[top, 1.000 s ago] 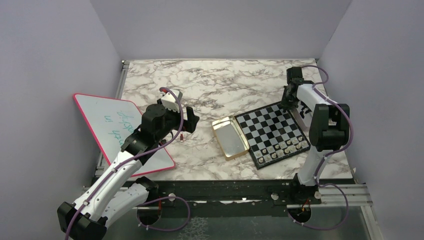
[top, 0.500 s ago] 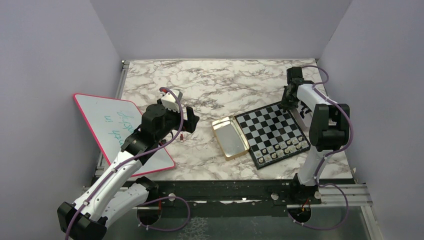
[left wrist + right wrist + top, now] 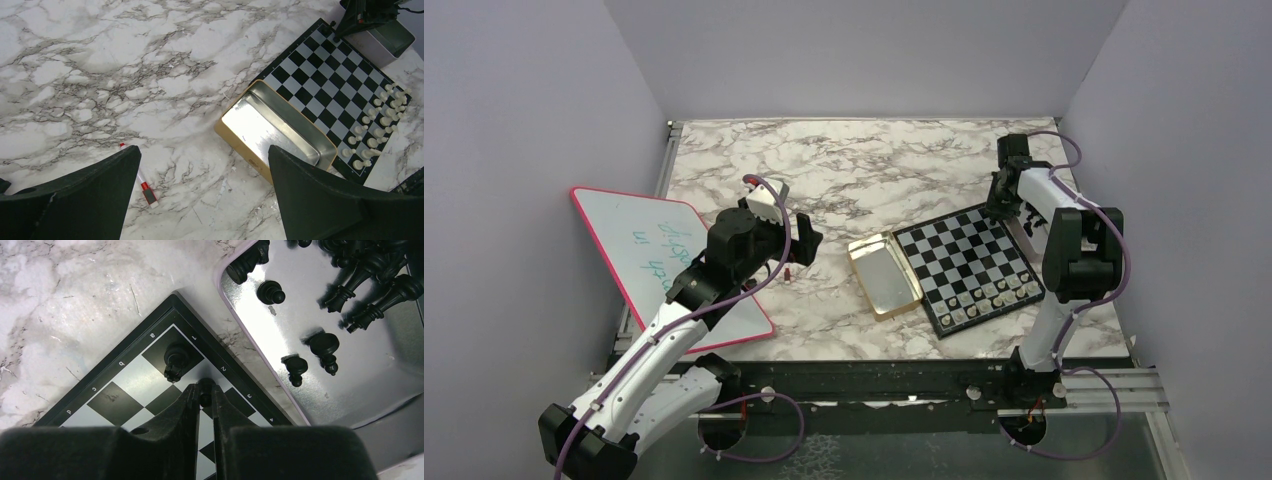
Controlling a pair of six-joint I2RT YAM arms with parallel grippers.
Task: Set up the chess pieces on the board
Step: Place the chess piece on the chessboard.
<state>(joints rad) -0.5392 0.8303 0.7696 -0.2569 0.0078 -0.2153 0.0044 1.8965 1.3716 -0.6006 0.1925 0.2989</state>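
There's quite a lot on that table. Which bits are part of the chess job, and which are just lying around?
Part of the job: board; white pieces on it; black pieces in the silver tray; one black piece pinched in the right gripper.
Just lying about: gold tin, whiteboard, small red object.

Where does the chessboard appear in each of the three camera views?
Top external: the board lies right of centre, beside the right arm.
Left wrist: the board is at the upper right.
Right wrist: only one corner of the board shows, at the lower left.
Shared landmark: the right tool, at the board's far corner in all three views, with a black piece between its fingers.
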